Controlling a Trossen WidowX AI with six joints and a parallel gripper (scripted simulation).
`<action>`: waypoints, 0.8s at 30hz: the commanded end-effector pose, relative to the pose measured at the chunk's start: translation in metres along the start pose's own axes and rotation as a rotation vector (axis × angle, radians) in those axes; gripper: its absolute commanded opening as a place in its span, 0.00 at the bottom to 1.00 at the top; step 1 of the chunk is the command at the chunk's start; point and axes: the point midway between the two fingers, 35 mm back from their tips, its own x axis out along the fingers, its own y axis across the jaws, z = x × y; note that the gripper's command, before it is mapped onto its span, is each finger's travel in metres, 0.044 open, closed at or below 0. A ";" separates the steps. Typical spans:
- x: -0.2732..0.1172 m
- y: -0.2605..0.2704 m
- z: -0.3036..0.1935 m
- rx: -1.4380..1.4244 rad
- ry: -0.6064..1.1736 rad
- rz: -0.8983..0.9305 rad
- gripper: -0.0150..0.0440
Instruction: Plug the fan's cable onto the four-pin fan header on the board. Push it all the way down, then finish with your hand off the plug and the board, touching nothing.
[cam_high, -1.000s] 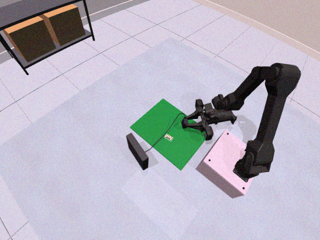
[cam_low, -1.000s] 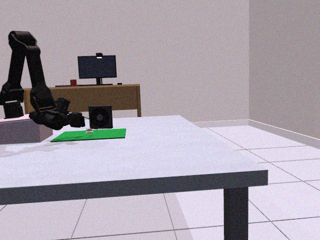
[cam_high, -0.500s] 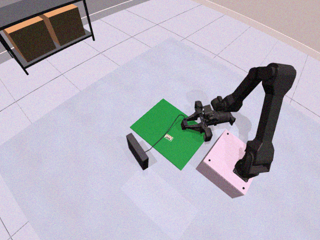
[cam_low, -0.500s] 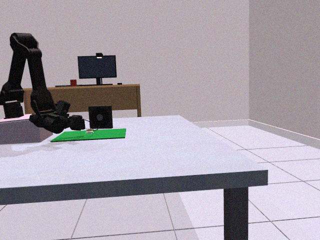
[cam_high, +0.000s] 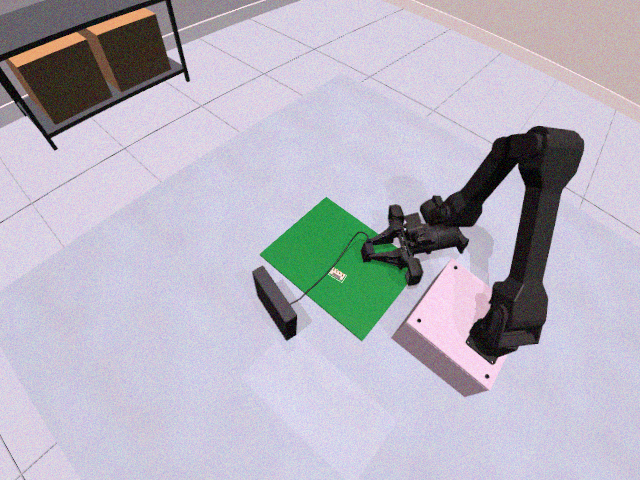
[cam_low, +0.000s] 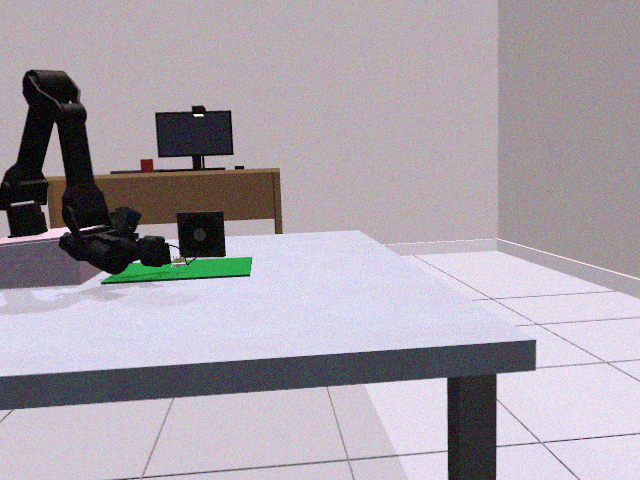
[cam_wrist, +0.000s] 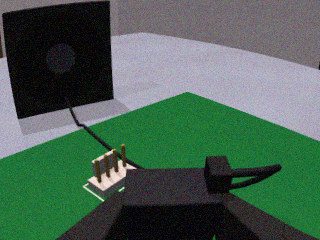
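Observation:
The green board (cam_high: 320, 227) (cam_low: 227, 266) (cam_wrist: 190, 125) lies flat. The white four-pin header (cam_high: 338, 275) (cam_low: 178, 264) (cam_wrist: 108, 180) stands on it, its brass pins upright and bare in the wrist view. My gripper (cam_high: 368, 249) (cam_low: 155, 251) (cam_wrist: 170, 202) is shut on the black plug (cam_wrist: 217, 174), whose block shows at the right end of the fingertips. The gripper is above the board, to the right of the header in the wrist view, apart from it. The fingers hide the rest of the plug. The fan (cam_high: 273, 302) (cam_low: 212, 222) (cam_wrist: 30, 65) stands upright beyond the board.
The thin black cable (cam_high: 343, 253) (cam_wrist: 92, 134) runs from the fan over the board, passing close by the header, and loops at the plug. The pink arm base block (cam_high: 439, 320) stands beside the board. A desk with a monitor (cam_low: 193, 134) is in the background.

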 end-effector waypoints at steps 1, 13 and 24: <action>0.001 -0.001 -0.004 -0.005 0.002 0.000 0.25; 0.002 -0.001 -0.013 -0.005 0.002 0.000 0.25; 0.003 0.000 -0.016 0.000 -0.001 0.000 0.25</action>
